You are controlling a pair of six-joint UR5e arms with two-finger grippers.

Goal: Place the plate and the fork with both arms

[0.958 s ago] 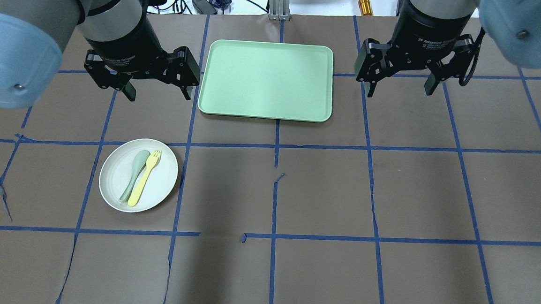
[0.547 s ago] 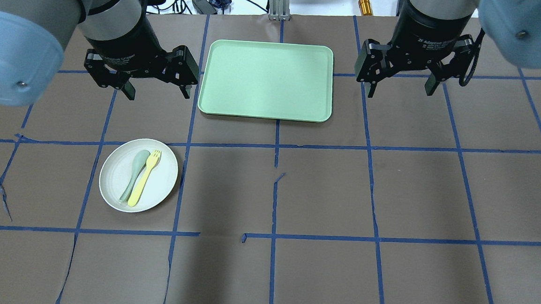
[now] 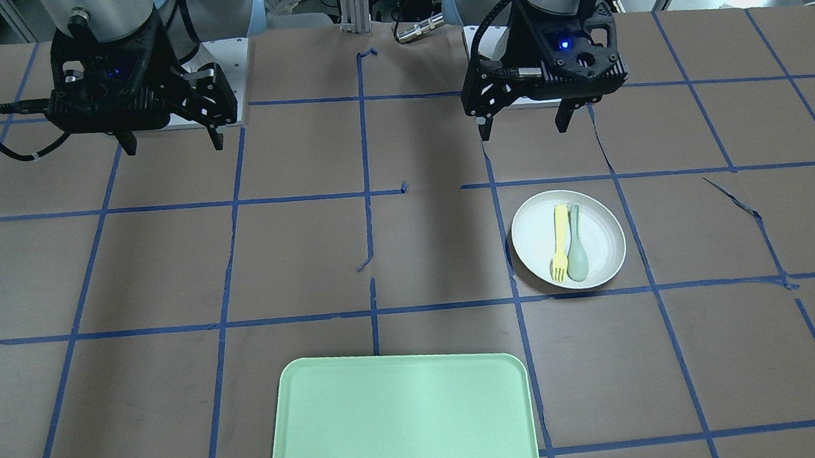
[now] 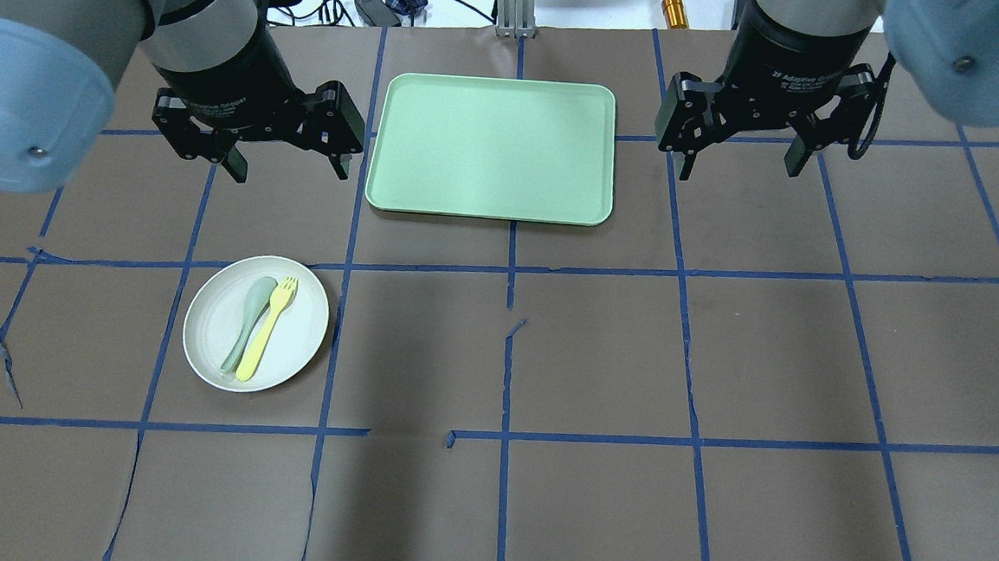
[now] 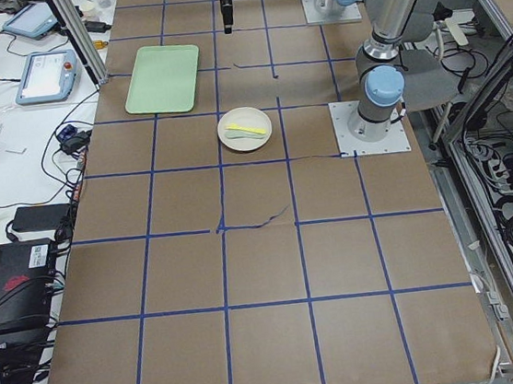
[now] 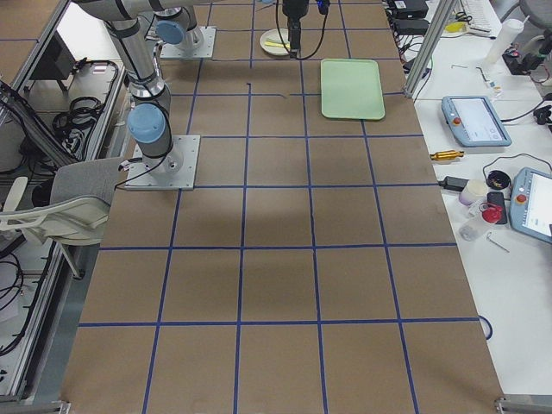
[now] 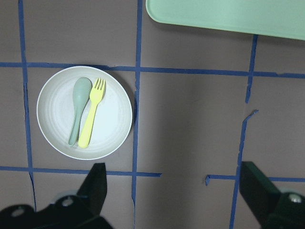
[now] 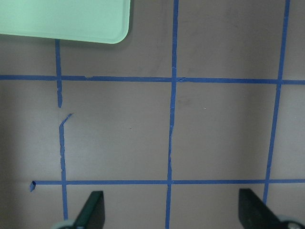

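Observation:
The off-white plate lies on the table's left half, nearer the robot than the tray. The yellow fork lies on it beside a grey-green spoon. My left gripper is open and empty, held high, left of the tray and beyond the plate. Its wrist view shows the plate, fork and spoon above and left of the open fingers. My right gripper is open and empty, high, right of the tray. The front view shows the plate and fork.
A light-green rectangular tray lies at the far middle of the table between the two grippers. It also shows in the front view. Brown paper with blue tape lines covers the table. Cables and devices lie beyond the far edge.
My left gripper has shifted slightly away from the plate, toward the far edge. The right gripper, plate, fork and tray have not moved.

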